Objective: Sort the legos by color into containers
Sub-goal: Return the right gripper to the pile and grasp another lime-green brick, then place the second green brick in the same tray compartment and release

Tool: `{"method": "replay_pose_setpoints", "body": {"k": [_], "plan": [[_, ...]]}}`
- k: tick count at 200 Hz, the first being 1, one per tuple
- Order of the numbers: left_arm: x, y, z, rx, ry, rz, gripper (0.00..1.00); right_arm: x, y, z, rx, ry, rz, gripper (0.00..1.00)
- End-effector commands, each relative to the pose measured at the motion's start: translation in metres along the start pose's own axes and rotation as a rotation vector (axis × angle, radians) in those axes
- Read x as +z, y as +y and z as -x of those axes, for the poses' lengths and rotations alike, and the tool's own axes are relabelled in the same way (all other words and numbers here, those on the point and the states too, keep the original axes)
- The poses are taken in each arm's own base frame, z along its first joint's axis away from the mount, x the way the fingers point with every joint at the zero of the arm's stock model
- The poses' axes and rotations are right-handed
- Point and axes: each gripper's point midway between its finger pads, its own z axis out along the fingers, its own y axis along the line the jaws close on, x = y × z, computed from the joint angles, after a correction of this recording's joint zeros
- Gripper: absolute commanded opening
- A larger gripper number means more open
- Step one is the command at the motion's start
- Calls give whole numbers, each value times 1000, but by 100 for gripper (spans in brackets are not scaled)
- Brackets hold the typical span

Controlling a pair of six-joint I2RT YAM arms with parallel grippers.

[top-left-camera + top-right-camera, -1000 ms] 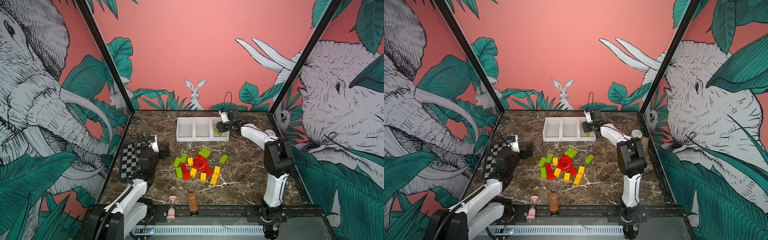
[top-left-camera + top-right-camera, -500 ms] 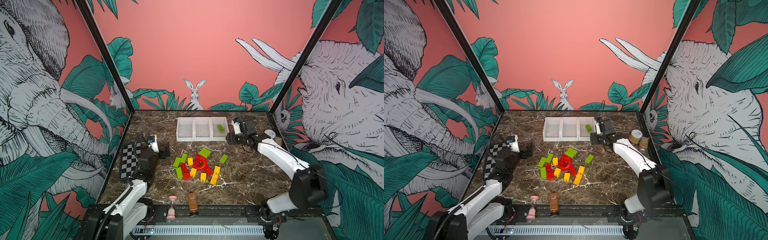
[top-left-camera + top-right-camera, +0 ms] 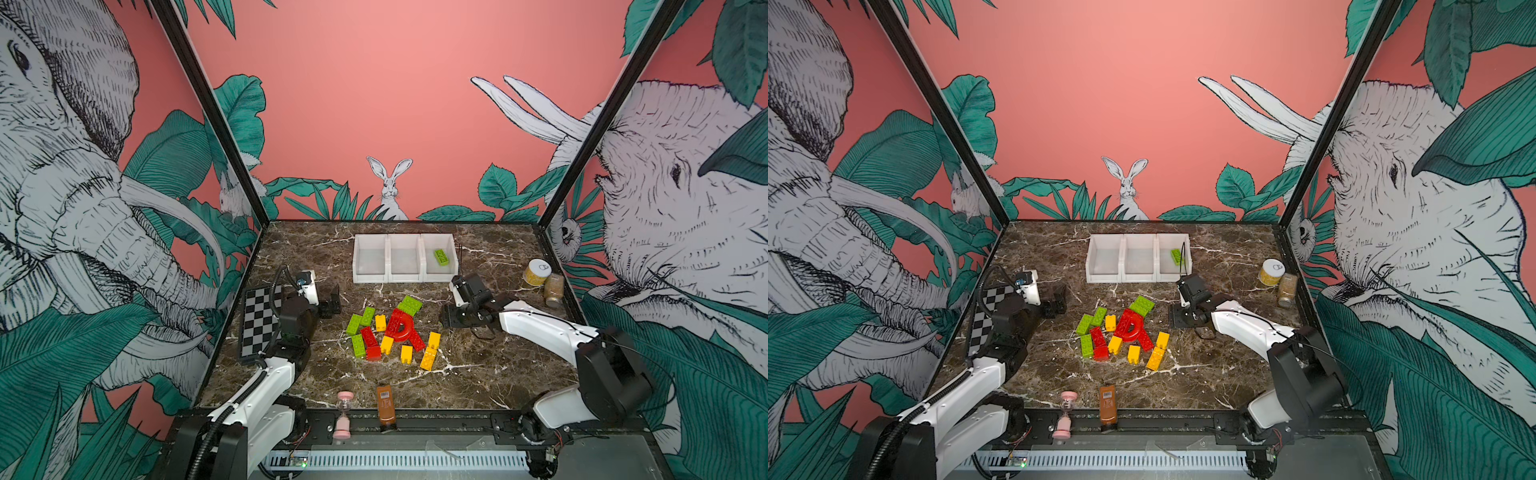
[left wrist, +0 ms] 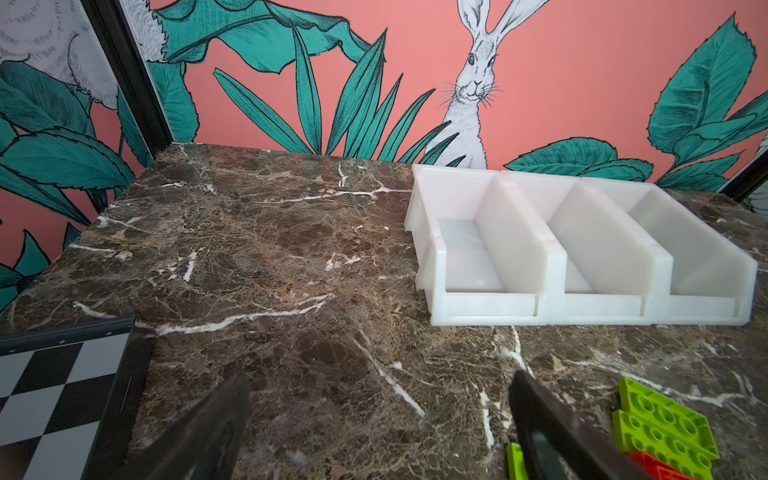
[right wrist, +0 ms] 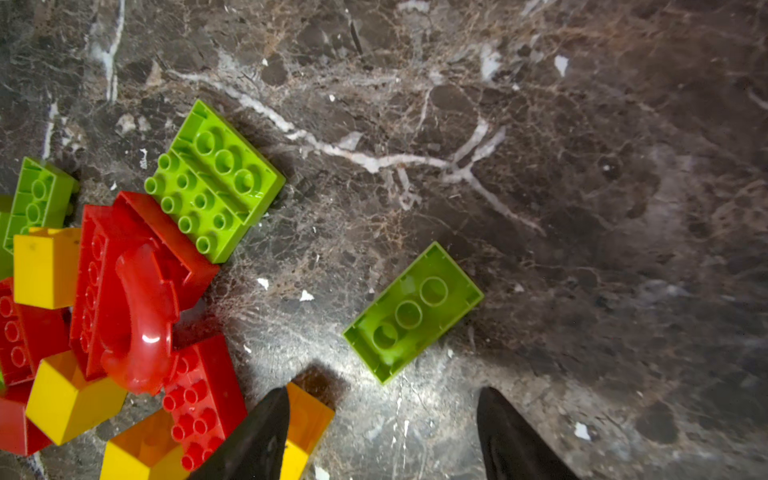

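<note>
left jaws: wide, empty | right jaws: parted, empty, near green lego [image 5: 413, 311]

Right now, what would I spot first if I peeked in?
A bright heap of red, yellow and green legos in the middle of the dark marble table. Behind it, one green brick lies alone in the right-hand bin of the white containers, and the right gripper hangs open close to a loose green brick.

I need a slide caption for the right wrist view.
Open right tool over a lone upside-down green brick, beside the mixed brick pile on the marble table.
</note>
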Motion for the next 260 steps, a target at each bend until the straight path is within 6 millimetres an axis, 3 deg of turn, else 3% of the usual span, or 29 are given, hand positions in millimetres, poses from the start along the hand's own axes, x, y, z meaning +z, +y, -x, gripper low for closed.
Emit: {"method": "replay_pose_setpoints", "body": {"k": [1,86,167,219,253,260], "plan": [[-1,-2,4,4,-20,-7,98,10,9,9,16,-33,23,71],[-3,1,6,9,-27,10,98,36,-7,-1,-18,39,-76,68],[-4,3,6,6,-30,20,98,45,-20,-5,-67,84,-157,42],[-5,4,7,4,-31,25,98,36,-27,-3,-91,60,-183,33],[-5,3,7,3,-31,22,98,22,-32,12,-118,7,-171,31],[-5,3,6,5,-28,22,98,10,-30,23,-123,-37,-150,30]]}}
